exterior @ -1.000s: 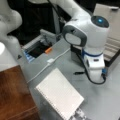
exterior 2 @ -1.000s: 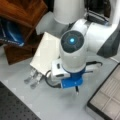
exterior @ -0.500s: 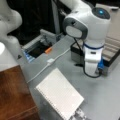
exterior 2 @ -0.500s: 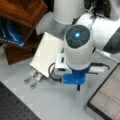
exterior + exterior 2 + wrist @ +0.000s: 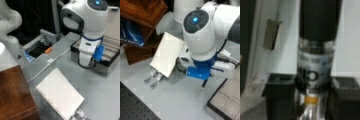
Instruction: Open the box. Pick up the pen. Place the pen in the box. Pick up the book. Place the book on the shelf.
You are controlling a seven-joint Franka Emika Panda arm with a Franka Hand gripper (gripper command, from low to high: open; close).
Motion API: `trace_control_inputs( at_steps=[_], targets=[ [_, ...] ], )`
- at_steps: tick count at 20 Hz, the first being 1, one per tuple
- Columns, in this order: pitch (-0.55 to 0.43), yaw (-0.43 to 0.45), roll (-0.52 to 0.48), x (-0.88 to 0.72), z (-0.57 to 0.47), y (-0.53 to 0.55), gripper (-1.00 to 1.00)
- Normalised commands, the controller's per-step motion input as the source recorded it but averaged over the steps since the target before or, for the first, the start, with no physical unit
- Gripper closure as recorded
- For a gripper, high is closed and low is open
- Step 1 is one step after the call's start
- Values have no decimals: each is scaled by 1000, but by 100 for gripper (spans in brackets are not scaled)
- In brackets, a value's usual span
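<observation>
My gripper (image 5: 313, 101) is shut on the pen (image 5: 315, 62), a black barrel with a silvery section, held upright between dark fingers (image 5: 280, 96). In a front view the pen (image 5: 203, 85) hangs below the blue hand, just left of the box (image 5: 226, 102). The box (image 5: 110, 65) stands open, its beige compartments showing, and the arm's wrist hangs over its front left part. The white spiral-bound book (image 5: 60, 96) rests on a metal stand; in a front view the book (image 5: 168, 53) is behind the arm. The reddish-brown shelf (image 5: 13, 95) stands at a front view's bottom left.
A small grey tray (image 5: 37, 47) with a dark inside and an orange item sits at a front view's upper left. A white cable (image 5: 50, 61) runs across the table. A metal stand (image 5: 153, 77) pokes out under the book. A second white arm (image 5: 8, 25) stands at left.
The arm has carried the pen up and toward the box over the last second. The book and the box have not moved.
</observation>
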Motion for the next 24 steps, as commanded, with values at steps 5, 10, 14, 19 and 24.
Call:
trace_control_inputs(
  at_steps=[5,10,14,19,24],
  targets=[
    [79,-389,7,-106,53,424,100],
    [39,-331,45,-68,-12,426,100],
    [16,-277,47,-15,-65,341,100],
    [-10,-235,39,23,-142,279,100],
    [-38,-174,24,4,-195,201,100]
  ],
)
